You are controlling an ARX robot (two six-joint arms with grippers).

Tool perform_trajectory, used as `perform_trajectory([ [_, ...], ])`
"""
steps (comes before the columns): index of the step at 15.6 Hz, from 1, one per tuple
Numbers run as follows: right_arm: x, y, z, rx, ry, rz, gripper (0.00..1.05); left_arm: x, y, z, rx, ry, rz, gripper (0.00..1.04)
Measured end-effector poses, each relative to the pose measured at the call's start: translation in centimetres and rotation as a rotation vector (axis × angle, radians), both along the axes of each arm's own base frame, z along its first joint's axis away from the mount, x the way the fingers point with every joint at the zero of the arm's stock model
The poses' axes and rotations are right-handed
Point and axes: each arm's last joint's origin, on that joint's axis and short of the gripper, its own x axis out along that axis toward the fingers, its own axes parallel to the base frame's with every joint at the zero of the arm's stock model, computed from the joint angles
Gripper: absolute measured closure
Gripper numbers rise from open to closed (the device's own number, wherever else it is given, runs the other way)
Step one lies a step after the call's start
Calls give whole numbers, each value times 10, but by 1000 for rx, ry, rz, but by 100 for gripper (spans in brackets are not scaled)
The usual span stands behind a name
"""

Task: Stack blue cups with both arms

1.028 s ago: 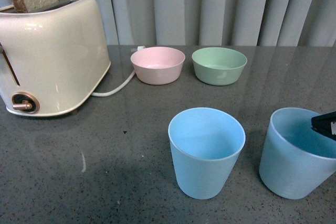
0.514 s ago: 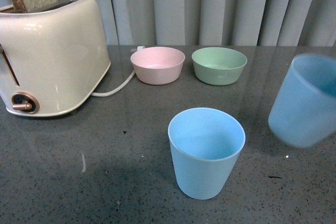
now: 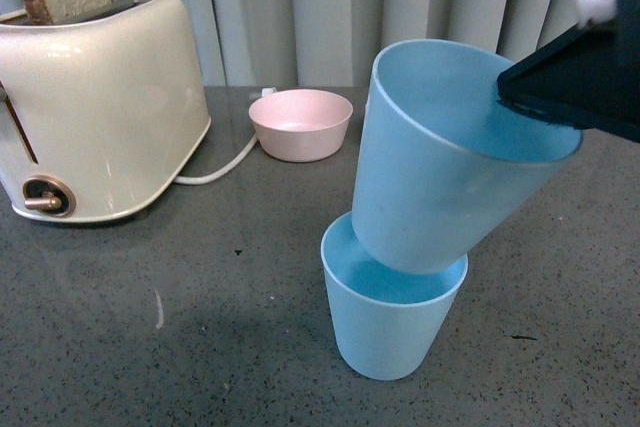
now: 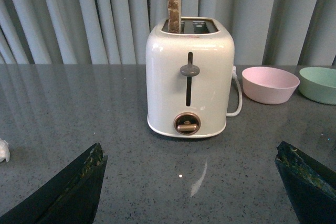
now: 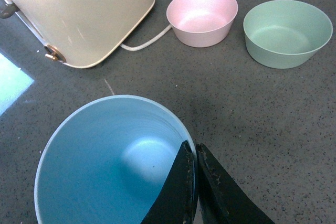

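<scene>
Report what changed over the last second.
The right gripper, clamped on the rim of the right-hand blue cup, lifted it and carried it left; it now hangs tilted over the other blue cup. That cup, the toaster and the pink bowl stayed put.

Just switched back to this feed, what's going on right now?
The right claw pinches the rim of one blue cup, holding it tilted with its base at the mouth of the second blue cup standing on the table. It is not nested yet. The left claw is open and empty, facing the toaster.
</scene>
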Motion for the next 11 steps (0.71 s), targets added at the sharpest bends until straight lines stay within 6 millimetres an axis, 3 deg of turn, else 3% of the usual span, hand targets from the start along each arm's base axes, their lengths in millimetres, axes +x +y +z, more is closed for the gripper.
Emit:
perform_trajectory([
  [3, 9, 5, -9, -26, 28, -11, 103, 0, 0, 0, 0, 0, 0, 7],
  [10, 5, 18, -13, -45, 38, 22, 103, 0, 0, 0, 0, 0, 0, 7],
  [11, 5, 20, -14, -46, 40, 27, 96, 0, 0, 0, 0, 0, 0, 7],
])
